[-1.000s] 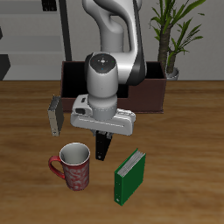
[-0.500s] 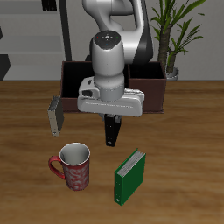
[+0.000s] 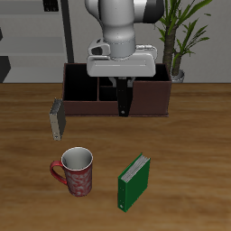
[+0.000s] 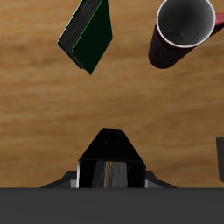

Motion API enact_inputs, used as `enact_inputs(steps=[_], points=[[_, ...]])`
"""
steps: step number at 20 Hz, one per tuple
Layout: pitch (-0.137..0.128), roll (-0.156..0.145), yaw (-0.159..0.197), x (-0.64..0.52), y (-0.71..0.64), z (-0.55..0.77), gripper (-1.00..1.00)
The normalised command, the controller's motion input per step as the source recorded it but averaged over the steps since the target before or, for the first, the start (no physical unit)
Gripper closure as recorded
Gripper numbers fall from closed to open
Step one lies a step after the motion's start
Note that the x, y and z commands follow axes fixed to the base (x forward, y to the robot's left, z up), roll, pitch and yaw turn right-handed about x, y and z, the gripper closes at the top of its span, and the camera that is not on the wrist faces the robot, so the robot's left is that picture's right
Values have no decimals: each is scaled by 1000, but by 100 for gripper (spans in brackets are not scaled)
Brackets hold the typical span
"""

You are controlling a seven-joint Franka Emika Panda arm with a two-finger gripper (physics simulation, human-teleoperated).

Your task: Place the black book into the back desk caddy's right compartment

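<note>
My gripper (image 3: 122, 83) is shut on the top of the black book (image 3: 124, 99). The book hangs upright in the air, just in front of the back desk caddy (image 3: 90, 106), a long reddish-brown box at the back of the table. The book's lower end is about level with the caddy's front wall. The large dark right compartment (image 3: 150, 84) lies beside the book and a little farther back. In the wrist view the black book (image 4: 109, 162) shows end-on between the fingers, high above the wooden table.
A green book (image 3: 134, 180) and a red mug (image 3: 75, 171) stand near the table's front edge; both also show in the wrist view, the green book (image 4: 87, 35) and the mug (image 4: 184, 31). A small grey book (image 3: 57, 119) stands by the caddy's end. A potted plant (image 3: 176, 36) is behind the caddy.
My gripper has risen and moved back from near the mug toward the caddy, carrying the black book. The other things have not moved.
</note>
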Motion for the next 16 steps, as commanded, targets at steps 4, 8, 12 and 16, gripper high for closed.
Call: enact_inputs(steps=[4, 8, 12, 16], points=[[-48, -42, 20, -510, 97, 826, 100], [-22, -6, 75, -592, 206, 446, 100], [-28, 14, -5, -370, 121, 232, 100], [-16, -19, -5, -600, 46, 301, 100]])
